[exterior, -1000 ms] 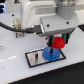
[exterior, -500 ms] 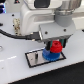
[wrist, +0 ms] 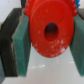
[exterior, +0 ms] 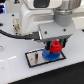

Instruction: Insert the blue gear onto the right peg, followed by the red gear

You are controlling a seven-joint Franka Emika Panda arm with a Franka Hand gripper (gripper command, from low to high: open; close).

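In the exterior view the blue gear (exterior: 50, 55) sits on the right peg of a dark-framed base plate (exterior: 35, 58). The red gear (exterior: 55, 47) is right above it, between my gripper's fingers. My gripper (exterior: 55, 45) is shut on the red gear and hangs low over the plate. In the wrist view the red gear (wrist: 51, 29) fills the middle, its centre hole showing, clamped between the two green pads (wrist: 22, 47). The blue gear is mostly hidden in the wrist view. I cannot tell whether the red gear touches the blue one.
The plate lies on a white table (exterior: 20, 75). A black cable (exterior: 12, 35) runs in from the exterior view's left to the arm. The arm's white body (exterior: 47, 15) fills the upper part of the exterior view.
My gripper has come down with the red gear toward the blue gear on the plate. The blue gear and plate have not moved.
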